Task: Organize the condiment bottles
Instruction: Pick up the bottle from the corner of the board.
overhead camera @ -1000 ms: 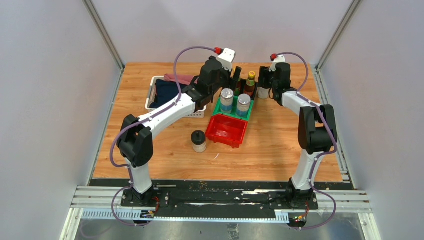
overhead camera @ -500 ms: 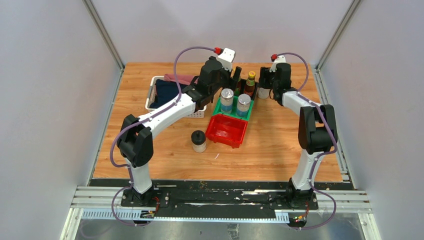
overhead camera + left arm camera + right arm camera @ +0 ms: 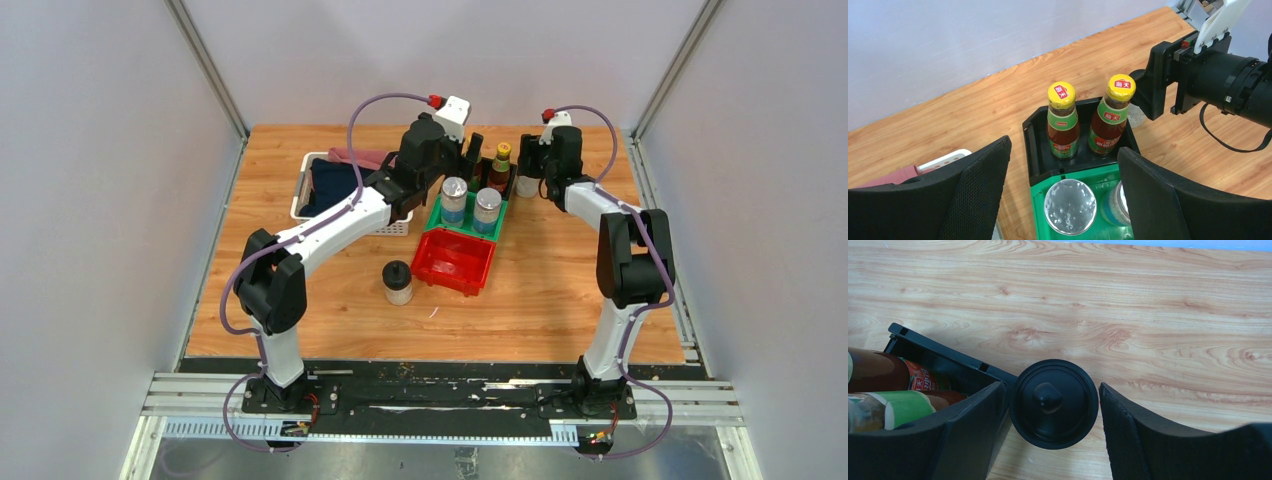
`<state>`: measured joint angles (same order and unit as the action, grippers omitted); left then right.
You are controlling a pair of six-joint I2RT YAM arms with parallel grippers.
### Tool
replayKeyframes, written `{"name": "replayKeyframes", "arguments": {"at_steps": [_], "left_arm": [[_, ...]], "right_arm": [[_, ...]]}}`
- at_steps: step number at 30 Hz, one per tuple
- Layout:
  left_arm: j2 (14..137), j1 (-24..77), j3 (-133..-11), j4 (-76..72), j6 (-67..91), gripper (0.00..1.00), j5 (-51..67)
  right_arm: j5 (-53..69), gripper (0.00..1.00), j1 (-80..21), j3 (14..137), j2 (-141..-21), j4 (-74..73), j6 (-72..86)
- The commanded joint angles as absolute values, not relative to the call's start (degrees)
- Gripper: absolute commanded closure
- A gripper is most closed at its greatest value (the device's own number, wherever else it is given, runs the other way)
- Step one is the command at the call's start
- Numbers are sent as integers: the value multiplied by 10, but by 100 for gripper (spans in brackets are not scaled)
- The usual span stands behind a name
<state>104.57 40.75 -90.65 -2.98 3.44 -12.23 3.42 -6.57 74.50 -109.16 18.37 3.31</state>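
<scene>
We see the left gripper (image 3: 1064, 148) gaping wide above 2 sauce bottles (image 3: 1063, 125) standing in the black bin (image 3: 1031, 145), while the right gripper (image 3: 1050, 389) straddles a black-lidded jar (image 3: 1053, 404) just beside that bin, though we cannot tell whether it pinches.

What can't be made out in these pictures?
- Jar, right wrist view: only the lid shows; body hidden beneath, so whether the fingers squeeze it is unclear.
- One shaker, left wrist view: half hidden by a finger.
- Basket, top view: contents partly under the left arm.
</scene>
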Motion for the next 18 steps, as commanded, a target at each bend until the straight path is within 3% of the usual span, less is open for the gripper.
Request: {"name": "replayKeyframes", "arguments": {"at_steps": [1, 18], "left_arm": [[1053, 412, -906, -51, 39, 15, -121], [1049, 412, -897, -55, 38, 14, -124]], "right_arm": [[28, 27, -54, 744, -1100, 171, 27], [32, 30, -51, 749, -1117, 165, 31]]}}
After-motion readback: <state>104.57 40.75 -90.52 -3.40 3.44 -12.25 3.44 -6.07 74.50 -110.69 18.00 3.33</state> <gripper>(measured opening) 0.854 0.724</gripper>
